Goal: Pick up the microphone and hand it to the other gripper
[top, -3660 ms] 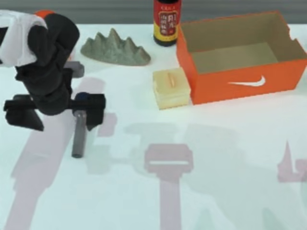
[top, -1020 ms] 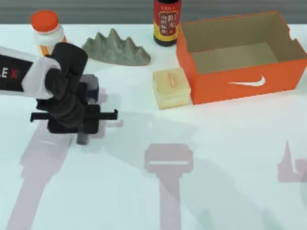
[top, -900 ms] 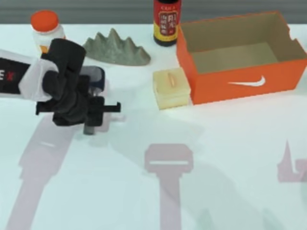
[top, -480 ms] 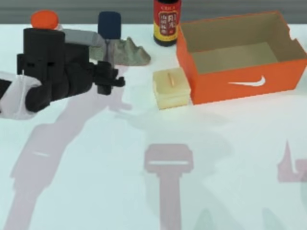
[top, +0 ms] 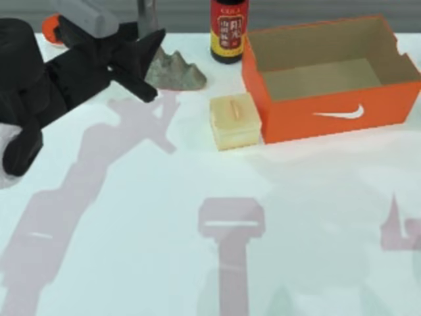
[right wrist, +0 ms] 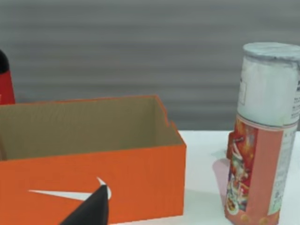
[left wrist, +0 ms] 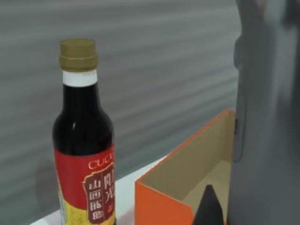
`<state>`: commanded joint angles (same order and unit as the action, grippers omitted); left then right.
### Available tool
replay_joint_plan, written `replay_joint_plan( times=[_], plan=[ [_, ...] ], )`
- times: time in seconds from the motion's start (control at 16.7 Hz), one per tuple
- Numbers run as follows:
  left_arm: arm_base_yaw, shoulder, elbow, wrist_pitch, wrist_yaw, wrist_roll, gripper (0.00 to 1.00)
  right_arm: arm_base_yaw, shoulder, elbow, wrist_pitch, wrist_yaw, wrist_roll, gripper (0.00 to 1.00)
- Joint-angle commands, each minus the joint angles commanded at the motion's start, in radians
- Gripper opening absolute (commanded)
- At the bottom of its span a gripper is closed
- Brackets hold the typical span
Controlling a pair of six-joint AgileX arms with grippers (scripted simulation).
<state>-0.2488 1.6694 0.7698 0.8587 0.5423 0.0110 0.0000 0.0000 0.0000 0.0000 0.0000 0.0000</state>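
White tabletop is showing only shadows up front; at the far left the left gripper [top: 146, 56] is gripping the microphone [top: 147, 14] by its grey handle, clear of the table. Pickup looks done, handover is pending. Right gripper [right wrist: 90, 209] is showing 1 fingertip near the orange box [top: 329, 118]; can't tell its state.

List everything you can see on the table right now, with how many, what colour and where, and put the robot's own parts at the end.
sauce bottle: one, dark with red label, far edge, centre.
shoe box: one, orange, open, right half.
small block: one, pale yellow, just left of the box.
rock ornament: one, grey-green, left of the sauce bottle.
orange-capped bottle: one, far left corner, mostly hidden.
can: one, white and red, right wrist view only.
microphone: one, grey handle showing, raised at far left.
left gripper: black, shut on the microphone.
right gripper: only a black fingertip shows.
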Motion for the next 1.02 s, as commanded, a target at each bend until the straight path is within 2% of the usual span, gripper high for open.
replay_joint_plan(
  times=[0.3, 0.48, 0.66, 0.9, 1.02],
  plan=[
    [0.002, -0.015, -0.009, 0.025, 0.013, 0.007, 0.0, 0.0, 0.0, 0.0, 0.0, 0.0, 0.0, 1.0],
    [-0.02, -0.014, -0.004, 0.023, -0.005, 0.008, 0.0, 0.0, 0.0, 0.0, 0.0, 0.0, 0.0, 1.0],
    [-0.109, -0.032, -0.008, 0.022, -0.098, 0.009, 0.0, 0.0, 0.0, 0.0, 0.0, 0.0, 0.0, 1.0],
    [-0.278, -0.066, -0.019, 0.015, -0.281, 0.007, 0.0, 0.0, 0.0, 0.0, 0.0, 0.0, 0.0, 1.0],
    [-0.349, -0.084, -0.023, 0.014, -0.356, 0.007, 0.0, 0.0, 0.0, 0.0, 0.0, 0.0, 0.0, 1.0]
  ],
)
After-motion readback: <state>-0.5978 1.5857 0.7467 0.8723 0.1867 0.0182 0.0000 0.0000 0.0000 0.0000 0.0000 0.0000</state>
